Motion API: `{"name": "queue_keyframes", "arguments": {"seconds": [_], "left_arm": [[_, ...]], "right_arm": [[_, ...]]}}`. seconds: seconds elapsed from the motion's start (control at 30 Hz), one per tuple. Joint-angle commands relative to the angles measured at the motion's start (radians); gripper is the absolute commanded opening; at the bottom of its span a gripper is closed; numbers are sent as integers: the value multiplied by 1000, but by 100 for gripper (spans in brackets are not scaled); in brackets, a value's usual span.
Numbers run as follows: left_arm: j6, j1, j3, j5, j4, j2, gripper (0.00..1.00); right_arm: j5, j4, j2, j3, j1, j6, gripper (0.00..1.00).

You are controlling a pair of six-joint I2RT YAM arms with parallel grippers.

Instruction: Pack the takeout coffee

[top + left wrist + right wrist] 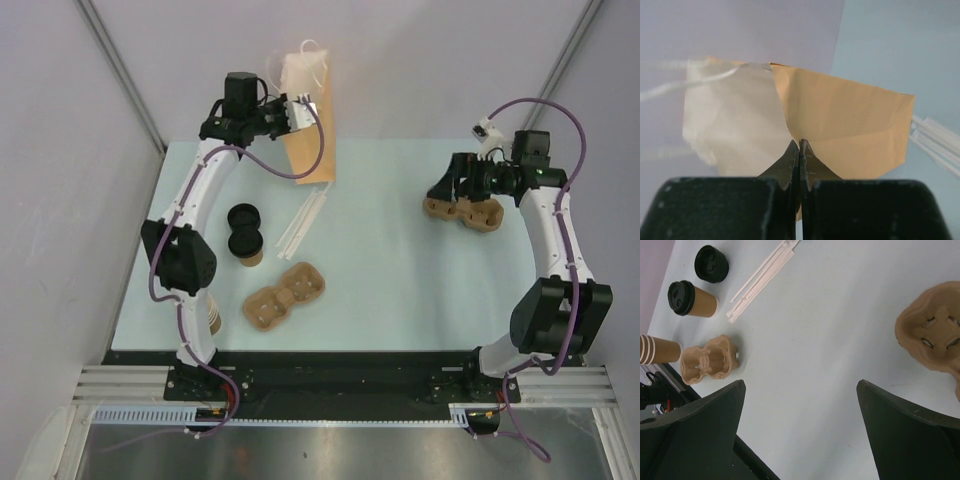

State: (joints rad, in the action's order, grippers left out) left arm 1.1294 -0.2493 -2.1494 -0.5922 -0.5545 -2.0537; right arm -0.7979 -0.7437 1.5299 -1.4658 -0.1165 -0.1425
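Left gripper (800, 150) jaws together, apparently pinching rim of paper bag (840, 125) at far edge of table (400, 280). Right gripper (800, 385) jaws wide apart, over right side near pulp carrier (935, 335). Takeout coffee (247, 246) standing lidded toward left edge, just beside loose lid (243, 217).

The bag (310, 130) sits at the table's (400, 290) far edge, left of centre, with the straws (303, 220) just before it. Left of the straws lies the loose lid (243, 216), and the coffee (246, 243) is just before that. A carrier (285, 296) lies nearer the near edge, and the cup stack (212, 318) is by the near-left corner. The second carrier (465, 212) lies near the right edge.
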Motion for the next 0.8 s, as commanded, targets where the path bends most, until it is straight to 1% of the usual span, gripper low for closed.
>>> {"name": "queue_keyframes", "arguments": {"seconds": [0.0, 0.07, 0.1, 0.17, 0.2, 0.27, 0.3, 0.37, 0.47, 0.5, 0.57, 0.6, 0.7, 0.77], "left_arm": [[-157, -123, 5, 69, 84, 191, 0], [-168, -165, 23, 97, 33, 222, 0], [-168, -212, 32, 150, 0, 251, 0], [-175, -264, 78, 224, -25, 286, 0], [-175, -318, 94, 282, -56, 299, 0], [-174, -373, 141, 336, -94, 340, 0], [-174, -422, 157, 350, -134, 352, 0], [-201, -490, 215, 382, -159, 391, 0], [-244, -576, 289, 445, -200, 411, 0], [-282, -594, 315, 453, -208, 409, 0], [-339, -642, 338, 462, -217, 399, 0], [-391, -657, 371, 465, -214, 395, 0], [-453, -720, 446, 503, -174, 394, 0], [-468, -763, 456, 517, -177, 394, 0]], "right_arm": [[-32, 1, -59, -8, -44, 21, 100], [-32, -19, -73, -13, -66, 18, 99], [-34, -25, -79, -14, -75, 17, 100], [-35, -45, -97, -16, -98, 14, 100], [-40, -52, -103, -18, -106, 11, 100], [-40, -82, -116, -25, -121, -5, 100], [-40, -92, -120, -30, -127, -8, 100], [-44, -129, -134, -37, -137, -20, 100], [-35, -170, -157, -42, -146, -37, 100], [-32, -196, -165, -42, -149, -43, 100], [-17, -221, -180, -44, -153, -55, 100], [-11, -247, -197, -42, -153, -66, 100], [12, -301, -240, -47, -163, -91, 100], [32, -319, -261, -48, -163, -101, 100]]}}
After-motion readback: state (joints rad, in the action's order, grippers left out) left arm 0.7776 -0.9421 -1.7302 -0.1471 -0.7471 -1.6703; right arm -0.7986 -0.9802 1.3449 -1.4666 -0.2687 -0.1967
